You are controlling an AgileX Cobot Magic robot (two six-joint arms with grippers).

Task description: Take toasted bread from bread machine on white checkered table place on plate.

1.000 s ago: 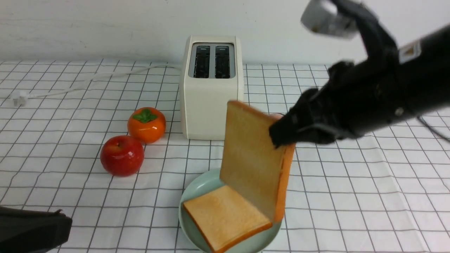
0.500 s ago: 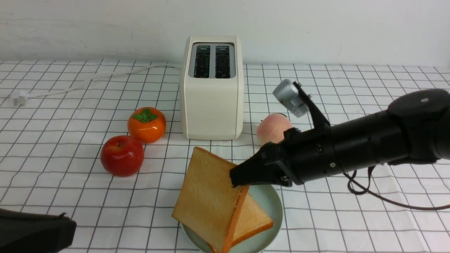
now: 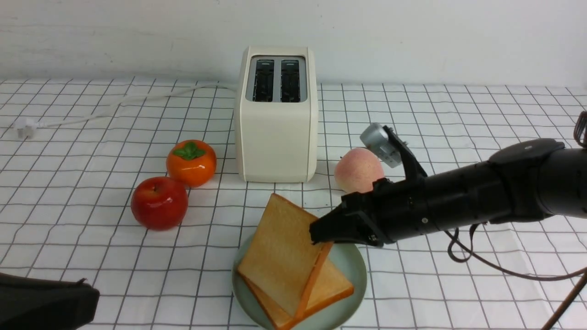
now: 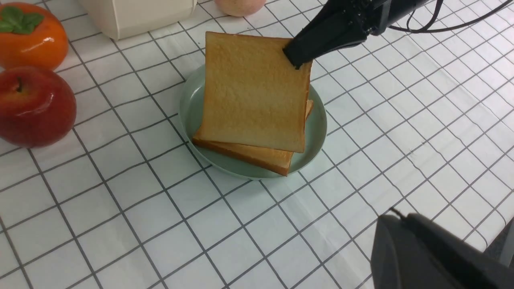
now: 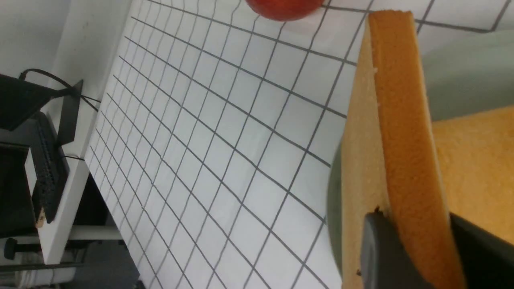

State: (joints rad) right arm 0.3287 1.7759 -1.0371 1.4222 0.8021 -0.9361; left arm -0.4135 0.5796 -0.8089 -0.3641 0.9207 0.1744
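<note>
Toasted bread (image 3: pixel 279 254) leans over the plate (image 3: pixel 351 261), its low edge resting on the lower slice (image 3: pixel 332 286), which lies flat there. At the desk's (image 3: pixel 458 298) left side, the left end effector (image 4: pixel 403 216) is closed with nothing in it; were it to swing inward, it might bump the plate or the red apple (image 3: pixel 159 203). Behind the apple sits the persimmon (image 3: pixel 191 163), so that flank offers little room.

Farther right, the toaster (image 3: pixel 277 137) stands between the plate and the desk's far edge, both slots vacant. The plate is well in from the desk's left and right sides; its near rim runs out of the front view.

The right end effector (image 3: pixel 321 231) straddles the raised slice at its upper corner; whether its pads pinch or have let go cannot be told. Opening too soon could drop the slice askew, and a sideways retreat could drag it over the rim. The peach (image 3: pixel 358 170) crowds the arm from behind, while bare cloth toward the desk's right edge seems the roomiest way out.
</note>
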